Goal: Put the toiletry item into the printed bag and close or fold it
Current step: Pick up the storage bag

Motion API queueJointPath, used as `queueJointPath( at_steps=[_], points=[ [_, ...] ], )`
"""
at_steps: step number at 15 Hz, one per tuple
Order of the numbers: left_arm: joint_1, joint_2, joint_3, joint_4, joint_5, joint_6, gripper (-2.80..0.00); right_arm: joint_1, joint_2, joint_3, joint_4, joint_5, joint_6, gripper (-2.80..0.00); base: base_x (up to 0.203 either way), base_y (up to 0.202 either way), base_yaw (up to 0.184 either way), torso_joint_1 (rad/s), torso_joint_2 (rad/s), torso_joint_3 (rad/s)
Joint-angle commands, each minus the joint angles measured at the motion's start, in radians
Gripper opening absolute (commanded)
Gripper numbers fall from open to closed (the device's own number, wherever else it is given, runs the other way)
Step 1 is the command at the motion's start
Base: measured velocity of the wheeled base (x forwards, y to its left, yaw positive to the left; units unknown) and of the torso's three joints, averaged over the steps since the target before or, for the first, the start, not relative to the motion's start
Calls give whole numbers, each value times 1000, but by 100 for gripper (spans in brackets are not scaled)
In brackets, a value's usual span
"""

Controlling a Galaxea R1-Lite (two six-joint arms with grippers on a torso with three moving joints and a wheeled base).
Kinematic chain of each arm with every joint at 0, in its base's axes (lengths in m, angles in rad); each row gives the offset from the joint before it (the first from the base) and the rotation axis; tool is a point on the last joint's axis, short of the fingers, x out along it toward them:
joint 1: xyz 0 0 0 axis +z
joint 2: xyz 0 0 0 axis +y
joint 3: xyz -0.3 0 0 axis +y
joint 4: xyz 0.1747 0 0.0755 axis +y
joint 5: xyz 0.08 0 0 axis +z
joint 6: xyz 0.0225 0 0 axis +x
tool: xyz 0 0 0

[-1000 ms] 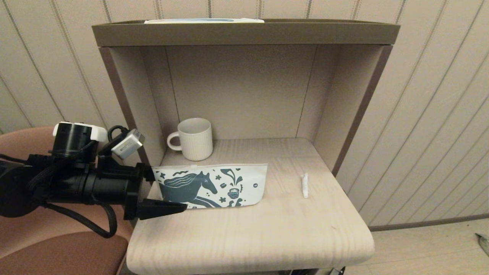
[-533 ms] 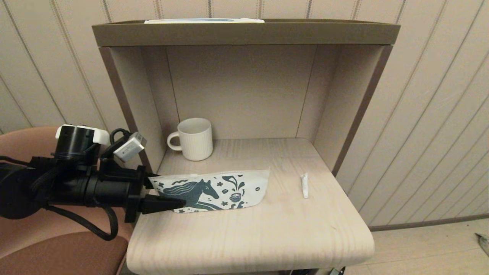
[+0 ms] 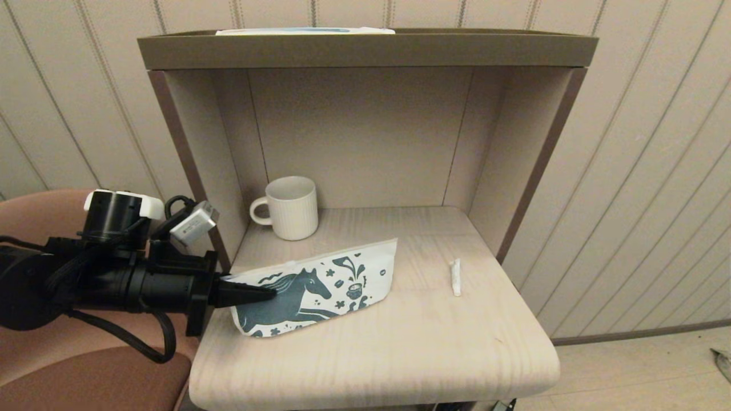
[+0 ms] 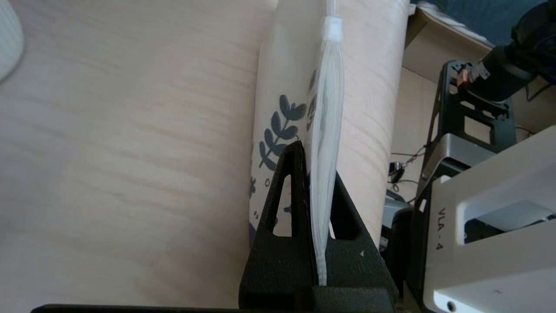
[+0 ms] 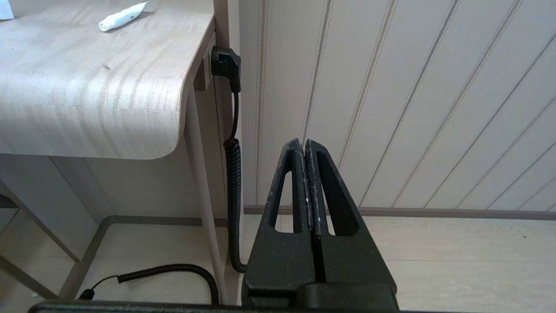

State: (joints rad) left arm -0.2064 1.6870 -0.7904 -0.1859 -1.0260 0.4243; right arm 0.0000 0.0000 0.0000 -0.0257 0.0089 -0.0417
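The printed bag (image 3: 320, 288), white with a teal horse and cup, stands tilted on the tabletop, its left end turned toward the front. My left gripper (image 3: 268, 294) is shut on the bag's left top edge; the left wrist view shows the bag's thin edge (image 4: 325, 130) pinched between the black fingers (image 4: 295, 191). The toiletry item (image 3: 455, 277), a slim white tube, lies flat to the right of the bag, apart from it, and shows again as the tube (image 5: 121, 16) in the right wrist view. My right gripper (image 5: 305, 145) is shut and empty, down beside the table over the floor, outside the head view.
A ribbed white mug (image 3: 291, 207) stands at the back left of the tabletop (image 3: 371, 354), under the shelf hood (image 3: 365, 51). A brown chair (image 3: 85, 377) sits left of the table. A coiled black cable (image 5: 233, 174) hangs from a plug on the table's side.
The left gripper has turned the bag's left end, so the bag went from standing straight to standing tilted. The tube and mug have not moved.
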Motion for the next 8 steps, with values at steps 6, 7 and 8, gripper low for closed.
queueJointPath(
  at_steps=[6,7,8],
  points=[
    [-17,-101,-7,40,-12,-3,-280,1,18,0,4,0,-1,-280,0,0,0,0,0,0],
    [-29,-130,-20,77,-11,-4,-280,0,21,-9,7,4,-1,-280,0,0,0,0,0,0],
    [-38,-137,-29,97,-11,-4,-280,0,22,-15,16,10,1,-280,0,0,0,0,0,0]
  ],
)
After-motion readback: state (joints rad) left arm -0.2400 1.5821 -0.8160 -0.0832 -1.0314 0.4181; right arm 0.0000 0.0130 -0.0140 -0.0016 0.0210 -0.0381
